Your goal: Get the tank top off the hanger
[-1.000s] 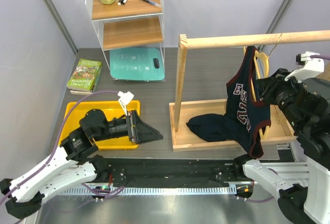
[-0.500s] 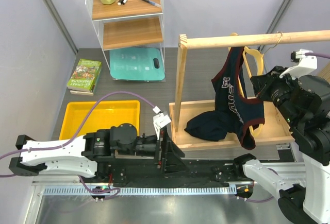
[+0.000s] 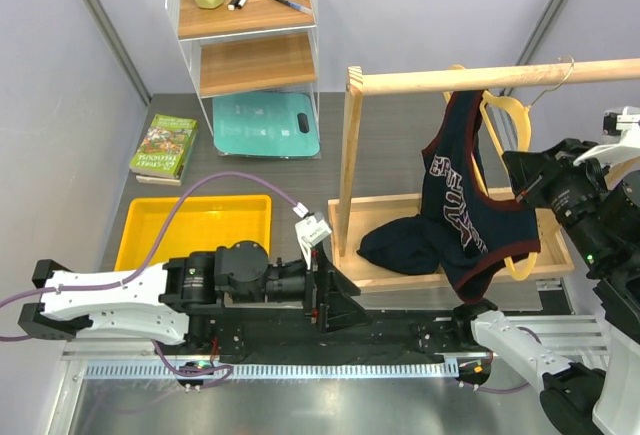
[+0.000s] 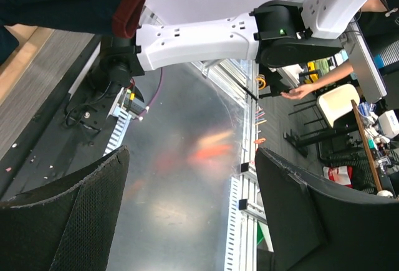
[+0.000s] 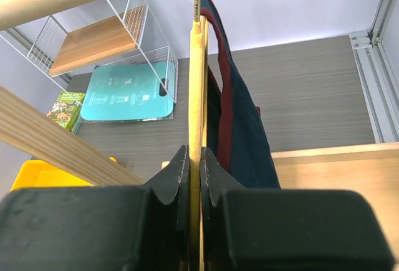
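Note:
The navy tank top (image 3: pixel 465 190) with dark red trim hangs on the yellow hanger (image 3: pixel 503 105), below the wooden rail. The hanger's silver hook (image 3: pixel 560 68) is by the rail. My right gripper (image 3: pixel 514 175) is shut on the hanger's edge, to the right of the tank top. In the right wrist view its jaws (image 5: pixel 195 159) pinch the yellow hanger (image 5: pixel 196 90), and the tank top (image 5: pixel 243 128) hangs just right of it. My left gripper (image 3: pixel 345 307) is open and empty, well above the table's front edge. Its wrist view (image 4: pixel 187 209) shows the tank top's red hem (image 4: pixel 132 6) at the top left.
The wooden rail (image 3: pixel 480 77) stands on a wooden tray base (image 3: pixel 345 273) that holds a dark garment (image 3: pixel 400 240). A yellow bin (image 3: pixel 195 227), a book (image 3: pixel 165 145), a teal board (image 3: pixel 265 123) and a wire shelf (image 3: pixel 245 60) are on the left and behind.
My left arm swung from the yellow bin to the front edge, then stayed. My right gripper moved up a little with the hanger, and the tank top hangs about where it did before.

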